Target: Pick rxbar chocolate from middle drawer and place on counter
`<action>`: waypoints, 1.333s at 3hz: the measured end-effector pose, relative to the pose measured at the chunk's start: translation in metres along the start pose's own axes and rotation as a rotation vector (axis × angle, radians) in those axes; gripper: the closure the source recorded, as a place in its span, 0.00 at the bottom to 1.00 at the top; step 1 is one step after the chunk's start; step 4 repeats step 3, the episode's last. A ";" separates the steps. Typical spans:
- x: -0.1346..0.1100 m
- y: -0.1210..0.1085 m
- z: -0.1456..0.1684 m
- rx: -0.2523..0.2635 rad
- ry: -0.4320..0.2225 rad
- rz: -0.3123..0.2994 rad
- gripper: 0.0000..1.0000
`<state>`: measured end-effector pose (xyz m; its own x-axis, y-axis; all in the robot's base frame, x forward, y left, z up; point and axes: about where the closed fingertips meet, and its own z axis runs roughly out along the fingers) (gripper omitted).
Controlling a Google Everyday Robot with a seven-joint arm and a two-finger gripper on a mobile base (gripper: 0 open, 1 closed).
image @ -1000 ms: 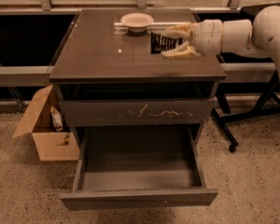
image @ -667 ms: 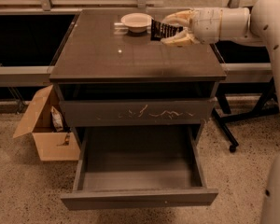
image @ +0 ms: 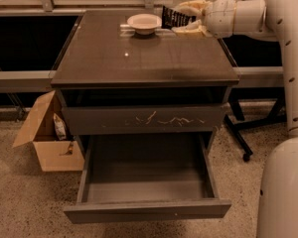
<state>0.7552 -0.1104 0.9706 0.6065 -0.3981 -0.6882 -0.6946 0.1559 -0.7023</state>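
My gripper (image: 185, 18) is over the far right part of the counter (image: 139, 58), just right of a white bowl. Its pale fingers (image: 191, 6) are opening around the rxbar chocolate (image: 172, 18), a flat black wrapper with white lettering, tilted just above the counter top. The middle drawer (image: 146, 209) is pulled wide open below, and its inside looks empty. The drawer front with pale scratch marks (image: 144, 119) above it is closed.
A small white bowl (image: 144, 22) sits at the back of the counter. An open cardboard box (image: 49, 138) with a packet in it stands on the floor at the left. A black stand with a caster (image: 241, 138) is at the right.
My gripper has carried the rxbar from the counter's right middle toward the back, close to the white bowl. The drawer has stayed open.
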 end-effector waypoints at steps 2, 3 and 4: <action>0.000 0.000 0.000 0.000 0.000 0.000 0.00; 0.000 0.000 0.000 0.000 0.000 0.000 0.00; 0.000 0.000 0.000 0.000 0.000 0.000 0.00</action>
